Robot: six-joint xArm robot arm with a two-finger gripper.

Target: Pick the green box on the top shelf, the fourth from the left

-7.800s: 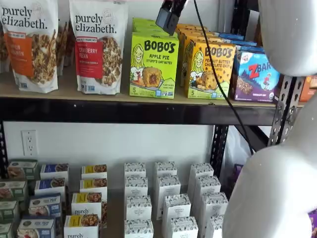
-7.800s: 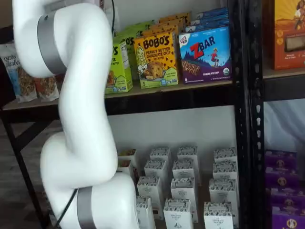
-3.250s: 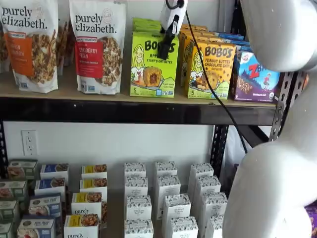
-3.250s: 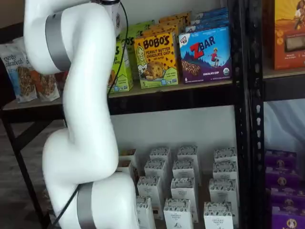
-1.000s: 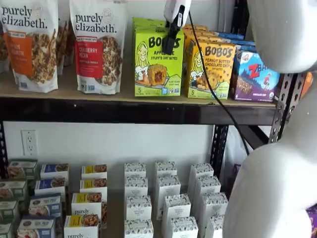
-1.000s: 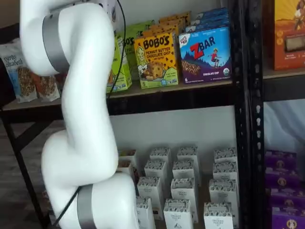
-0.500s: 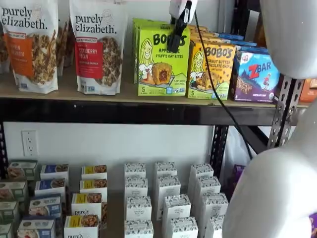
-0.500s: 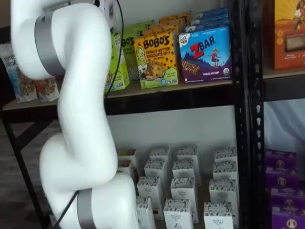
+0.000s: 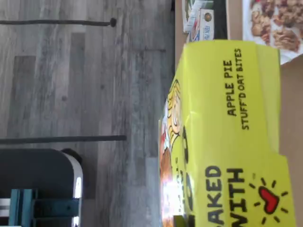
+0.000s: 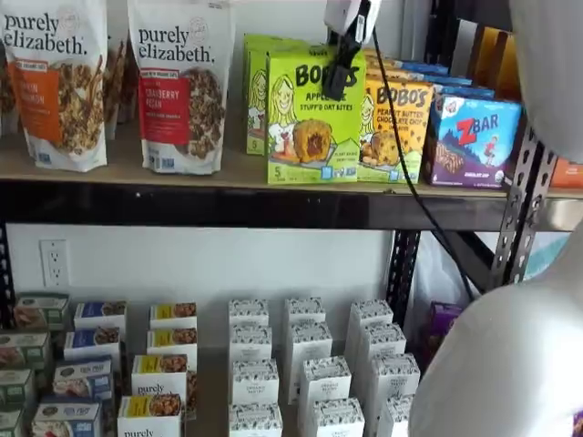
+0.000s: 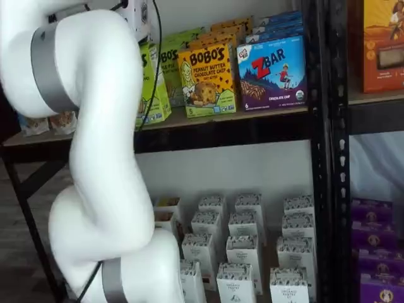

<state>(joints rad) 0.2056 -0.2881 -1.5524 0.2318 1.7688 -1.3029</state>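
The green box (image 10: 314,114), a lime Bobo's Apple Pie carton, stands upright at the front edge of the top shelf (image 10: 182,205), pulled forward out of its row. My gripper (image 10: 339,77) comes down from above and is shut on the box's upper part; one black finger lies across the lettering. In a shelf view only a green sliver of the box (image 11: 151,82) shows beside the white arm, with the gripper body (image 11: 136,12) above it. The wrist view shows the box's top face (image 9: 227,132), with grey floor beyond it.
More green cartons (image 10: 257,86) remain behind on the left. A yellow-orange Bobo's box (image 10: 396,127) and a blue ZBar box (image 10: 474,137) stand right of the held box, granola bags (image 10: 182,82) to its left. A black upright (image 10: 519,200) and my cable (image 10: 405,173) are nearby. Small white boxes (image 10: 310,364) fill the lower level.
The gripper and the green box have moved together to the right and forward, out of the row of green cartons. The fingers have stayed closed on it.
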